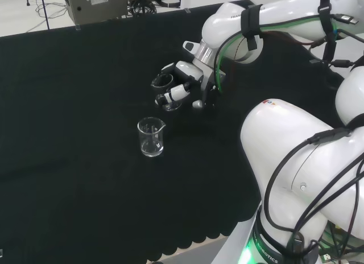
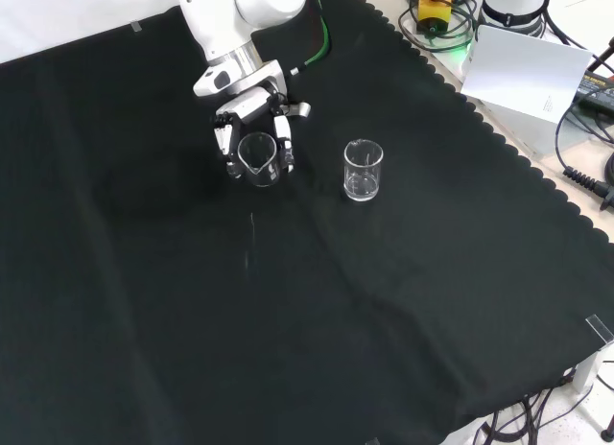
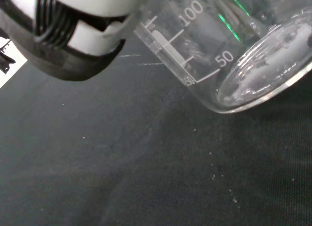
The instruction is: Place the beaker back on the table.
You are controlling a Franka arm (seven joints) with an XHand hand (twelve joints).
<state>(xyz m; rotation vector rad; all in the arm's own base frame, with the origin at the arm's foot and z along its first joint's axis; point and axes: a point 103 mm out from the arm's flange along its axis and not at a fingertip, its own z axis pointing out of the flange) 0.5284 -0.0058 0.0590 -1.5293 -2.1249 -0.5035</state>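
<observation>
We are seeing the hand (image 2: 251,109) curling its fingers (image 2: 285,136) around a clear beaker (image 2: 256,158), holding it above the black cloth (image 2: 288,320). In the wrist view the beaker (image 3: 229,55) is tilting, its base lifted off the cloth. A second beaker (image 2: 363,170) is standing upright just right of it in the front view.

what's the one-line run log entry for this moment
hand: shut on clear glass beaker | beaker: tilted, above black cloth | second clear glass beaker: upright on cloth
</observation>
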